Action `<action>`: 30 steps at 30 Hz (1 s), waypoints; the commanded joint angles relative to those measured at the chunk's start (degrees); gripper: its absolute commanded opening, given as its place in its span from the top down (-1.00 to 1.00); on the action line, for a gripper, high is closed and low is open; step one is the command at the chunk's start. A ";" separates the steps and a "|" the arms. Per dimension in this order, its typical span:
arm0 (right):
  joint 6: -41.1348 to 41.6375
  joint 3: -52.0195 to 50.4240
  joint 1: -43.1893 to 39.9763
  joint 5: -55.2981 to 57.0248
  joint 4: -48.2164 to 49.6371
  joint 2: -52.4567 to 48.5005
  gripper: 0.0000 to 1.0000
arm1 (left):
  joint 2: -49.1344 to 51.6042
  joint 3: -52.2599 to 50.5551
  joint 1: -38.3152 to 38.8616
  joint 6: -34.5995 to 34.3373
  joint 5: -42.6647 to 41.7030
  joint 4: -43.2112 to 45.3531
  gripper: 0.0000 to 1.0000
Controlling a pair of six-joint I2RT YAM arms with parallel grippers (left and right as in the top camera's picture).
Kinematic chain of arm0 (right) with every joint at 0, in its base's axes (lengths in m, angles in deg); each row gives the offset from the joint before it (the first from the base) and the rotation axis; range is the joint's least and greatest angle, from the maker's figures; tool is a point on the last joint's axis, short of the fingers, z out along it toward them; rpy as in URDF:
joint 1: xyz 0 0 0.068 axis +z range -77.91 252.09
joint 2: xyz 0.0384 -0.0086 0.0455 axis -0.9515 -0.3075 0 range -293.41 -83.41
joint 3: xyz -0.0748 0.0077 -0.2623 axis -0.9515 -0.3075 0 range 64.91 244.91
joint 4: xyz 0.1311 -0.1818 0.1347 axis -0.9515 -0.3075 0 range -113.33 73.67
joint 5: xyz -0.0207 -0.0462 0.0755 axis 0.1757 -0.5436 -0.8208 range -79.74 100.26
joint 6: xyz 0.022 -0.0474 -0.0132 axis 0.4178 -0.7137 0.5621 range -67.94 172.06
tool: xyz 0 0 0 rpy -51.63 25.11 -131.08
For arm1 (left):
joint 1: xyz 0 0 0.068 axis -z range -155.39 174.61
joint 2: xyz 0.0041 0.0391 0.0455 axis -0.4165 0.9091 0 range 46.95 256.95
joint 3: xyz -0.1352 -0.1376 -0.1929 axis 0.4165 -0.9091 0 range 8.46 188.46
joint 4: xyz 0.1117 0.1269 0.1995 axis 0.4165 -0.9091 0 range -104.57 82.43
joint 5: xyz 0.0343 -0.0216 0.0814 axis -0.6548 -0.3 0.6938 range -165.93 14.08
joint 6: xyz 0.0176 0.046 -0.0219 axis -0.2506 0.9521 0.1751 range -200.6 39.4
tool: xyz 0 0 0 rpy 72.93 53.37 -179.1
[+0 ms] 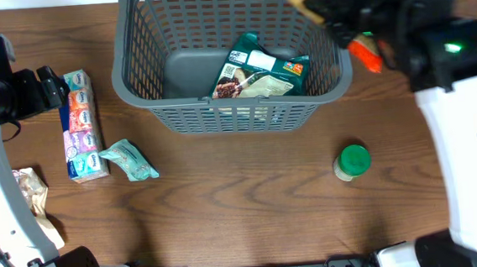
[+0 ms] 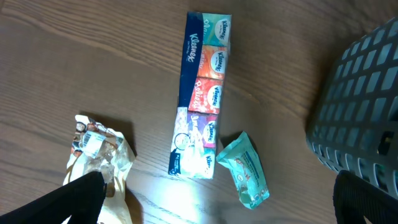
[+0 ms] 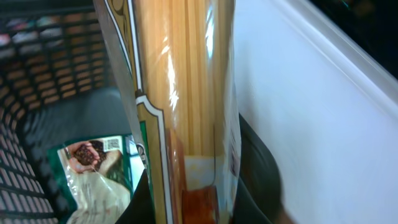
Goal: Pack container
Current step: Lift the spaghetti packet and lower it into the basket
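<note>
The dark grey container (image 1: 229, 117) stands at the back centre of the table, with a green food bag (image 1: 259, 69) lying in it. My right gripper (image 1: 335, 13) hangs over the container's right rim, shut on a long packet of spaghetti (image 3: 180, 93). In the right wrist view the dark fingers (image 3: 255, 174) clamp the packet's lower end, and the bag (image 3: 93, 174) shows below in the container (image 3: 37, 74). My left gripper (image 1: 52, 86) is open at the far left with nothing between its fingers (image 2: 81, 199), just above a Kleenex tissue pack (image 2: 202, 93).
A teal pouch (image 1: 129, 160) lies beside the tissue pack (image 1: 82, 123). A crumpled beige wrapper (image 1: 32, 194) sits near the left edge. A green-lidded jar (image 1: 352, 161) stands right of centre. The container's slotted wall (image 2: 360, 112) fills the right of the left wrist view.
</note>
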 commanded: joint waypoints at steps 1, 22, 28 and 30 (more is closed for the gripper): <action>-10.14 1.79 3.19 -1.01 2.49 -4.24 0.98 | -0.76 -0.02 -0.24 0.94 0.04 -0.15 -0.97; -12.81 1.77 10.51 -3.82 1.53 -30.38 0.98 | -0.76 -0.02 -0.24 0.94 0.07 -1.03 -0.97; -2.89 2.80 10.51 -6.36 1.92 -26.40 -0.23 | -0.76 -0.02 -0.24 0.96 0.07 -1.25 -0.97; -0.46 3.54 10.38 -8.68 4.35 -23.67 -0.21 | -0.76 -0.02 -0.24 0.96 0.04 -1.22 -0.97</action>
